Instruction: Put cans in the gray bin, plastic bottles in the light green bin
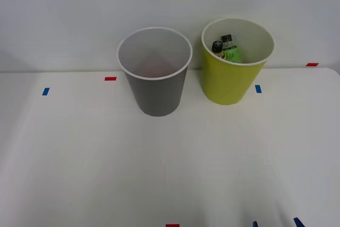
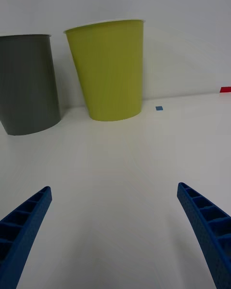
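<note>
Blue ribbed fingers [image 2: 24,231] of the right gripper [image 2: 115,236] stand spread wide, one at each side of the wrist view, with bare white table [image 2: 120,173] between them and nothing in their hold. Ahead of the fingers, well apart from them, the green bin [image 2: 108,72] stands upright on the table, roughly in line with the gap between the fingers. The gray bin [image 2: 26,84] stands just beside it, ahead of the finger on that side, a narrow gap parting the two bins. A small blue tape mark [image 2: 159,108] lies on the table near the green bin's foot, and a red mark [image 2: 225,89] sits farther off toward the wall.

In the front view the gray bin [image 1: 155,73] is to the left of the green bin [image 1: 234,65], both near the table's far edge [image 1: 64,73]. Inside the green bin lie the bottles [image 1: 226,49]: two dark caps show close together against the near wall, one bottle with a green label. More than that of them I cannot make out. The gray bin's pale inside shows a faint reddish patch low down; what it is I cannot tell.
</note>
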